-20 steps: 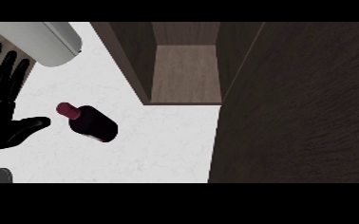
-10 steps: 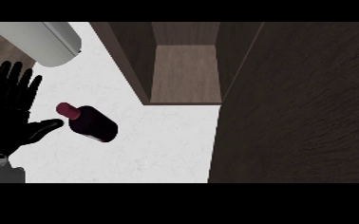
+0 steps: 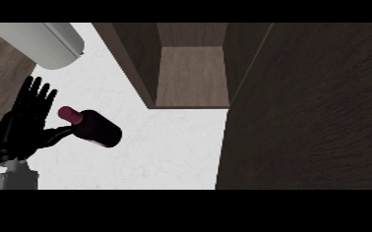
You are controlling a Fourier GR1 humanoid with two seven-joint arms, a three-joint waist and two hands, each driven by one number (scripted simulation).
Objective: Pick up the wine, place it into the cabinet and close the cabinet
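**Left hand closing in on the wine**

Moved down and rightward since a second ago: left hand (image 3: 25,128), now just beside the wine (image 3: 93,127), thumb reaching toward the bottle's neck and perhaps touching it. Fingers straight and spread apart, clamped on nothing. Wine unmoved in the meantime, standing upright on the white worktop (image 3: 167,147), seen from above, red cap toward the hand, dark body pointing down and right. Not yet lifted.

Cabinet (image 3: 193,73) standing open at the top of the view, bare wooden interior showing, well apart from the bottle. Dark door panel (image 3: 298,118) filling the right side. Pale rounded object (image 3: 51,44) at upper left, identity unclear. Right hand nowhere in view.

Judged from this: approach nearly finished, grasp the step in hand. Likely next need: curling round the bottle near its neck or body. Risk worth noting: a standing bottle may tip over if nudged before being enclosed. Placing and closing both left to do.
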